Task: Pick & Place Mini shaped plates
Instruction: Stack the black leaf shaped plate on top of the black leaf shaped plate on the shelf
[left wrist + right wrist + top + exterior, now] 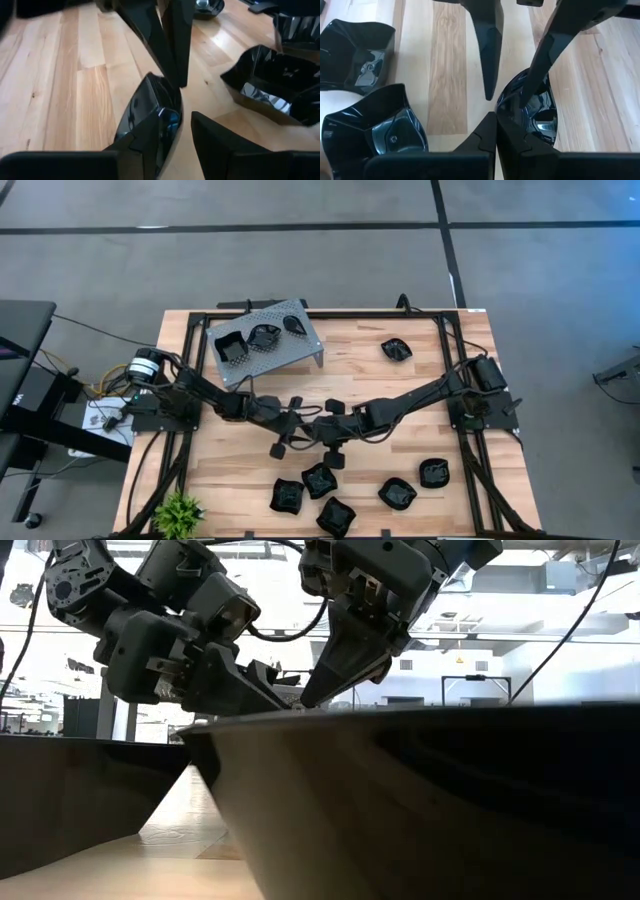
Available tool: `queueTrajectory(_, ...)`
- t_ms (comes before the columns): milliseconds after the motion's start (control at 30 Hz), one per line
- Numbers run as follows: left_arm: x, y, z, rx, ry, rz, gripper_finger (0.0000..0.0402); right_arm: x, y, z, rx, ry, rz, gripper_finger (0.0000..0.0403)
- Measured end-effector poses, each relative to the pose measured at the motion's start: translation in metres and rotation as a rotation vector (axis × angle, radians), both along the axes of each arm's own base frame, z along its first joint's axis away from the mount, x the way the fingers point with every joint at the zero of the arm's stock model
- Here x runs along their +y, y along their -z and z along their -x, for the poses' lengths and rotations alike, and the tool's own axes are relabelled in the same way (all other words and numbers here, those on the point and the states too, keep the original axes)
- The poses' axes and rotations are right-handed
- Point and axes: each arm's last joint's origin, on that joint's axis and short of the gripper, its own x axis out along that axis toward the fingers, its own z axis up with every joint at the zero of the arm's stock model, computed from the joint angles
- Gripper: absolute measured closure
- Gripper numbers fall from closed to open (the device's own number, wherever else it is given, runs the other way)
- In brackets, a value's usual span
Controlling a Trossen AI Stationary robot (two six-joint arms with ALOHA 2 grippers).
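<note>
Filling the low view, right up against the lens, is looming one dark dish wall (420, 810), with both arms meeting just behind its rim. From above, both grippers are converging at the middle of the wooden surface (420, 370), nose to nose over one small black dish (334, 457).

The right gripper (495, 127) is sitting with its fingers parted across that dish's (532, 112) rim, one finger inside the bowl and one outside. The left gripper (177, 125) is showing the same dish (150, 115) with its fingers spread apart, one finger lying against the dish's outer wall. Whether either is truly pinching, I cannot tell.

Around them, five more black dishes (397, 493) are lying along the surface's six o'clock edge, another (396, 349) is sitting alone toward one o'clock, and three (263, 337) are resting on the grey perforated tray (290, 352) at eleven o'clock. At seven o'clock, a small green plant (178, 510) is standing.
</note>
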Motion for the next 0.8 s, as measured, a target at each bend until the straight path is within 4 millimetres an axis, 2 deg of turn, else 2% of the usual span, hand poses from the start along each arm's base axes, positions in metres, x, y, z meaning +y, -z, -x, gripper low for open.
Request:
queueTrajectory(367, -0.001, 0.0, 0.0, 0.005, 0.012, 0.002, 0.0391, 0.0, -0.001, -0.001, -0.015, 0.005, -0.001, 0.0401)
queueTrajectory(567, -0.001, 0.002, 0.001, 0.023, 0.025, 0.006, 0.0393, -0.004, -0.001, -0.003, -0.022, 0.015, -0.004, 0.0373)
queueTrajectory(800, -0.005, 0.011, 0.007, 0.128, 0.044, -0.016, 0.0393, -0.007, -0.001, -0.003, -0.022, 0.022, -0.004, 0.0331)
